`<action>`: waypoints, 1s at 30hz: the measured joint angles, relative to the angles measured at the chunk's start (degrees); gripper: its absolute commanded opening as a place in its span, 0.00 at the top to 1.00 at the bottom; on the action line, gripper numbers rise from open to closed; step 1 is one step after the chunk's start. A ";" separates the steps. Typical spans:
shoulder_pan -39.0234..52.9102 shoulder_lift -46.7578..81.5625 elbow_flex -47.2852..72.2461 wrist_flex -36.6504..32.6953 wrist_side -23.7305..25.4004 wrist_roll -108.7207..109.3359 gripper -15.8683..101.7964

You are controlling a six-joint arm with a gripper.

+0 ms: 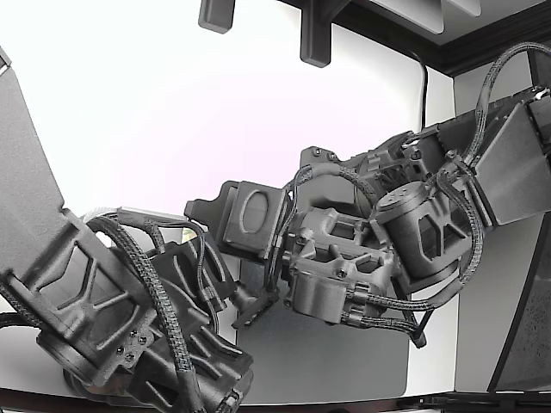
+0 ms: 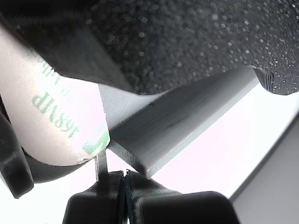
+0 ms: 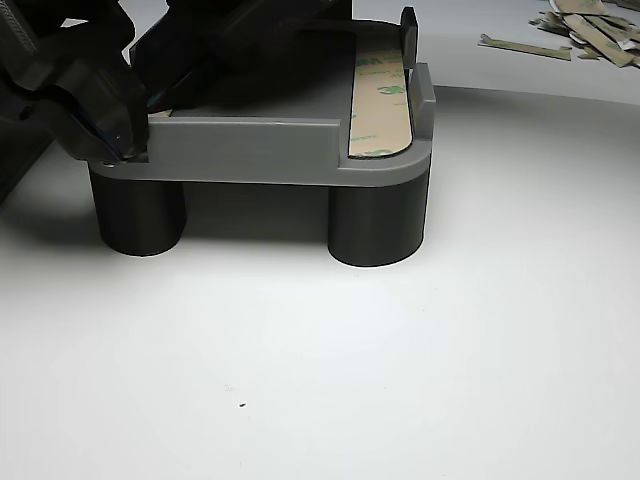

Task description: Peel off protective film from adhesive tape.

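Tan film strip (image 3: 378,98): lies with green print in the grey fixture's (image 3: 250,150) slot, at the other view's right end.
Wrist-view film (image 2: 51,116): white with green lettering, curving against a grey ridge (image 2: 177,121).
Fixture: stands on two dark cylindrical legs (image 3: 378,222) on the white table (image 3: 330,370).
Gripper (image 3: 105,110): black, at the fixture's opposite corner; whether its jaws are closed cannot be told.
Scraps (image 3: 570,30): peeled pieces lie mostly in a pile, far back on the table.

Bright white tabletop (image 3: 400,380), evenly lit.
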 measured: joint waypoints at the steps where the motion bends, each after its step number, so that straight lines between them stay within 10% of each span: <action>1: 0.00 0.00 0.00 0.00 0.00 0.09 0.96; 30: -0.09 -0.62 -2.37 6.42 -1.93 0.26 0.96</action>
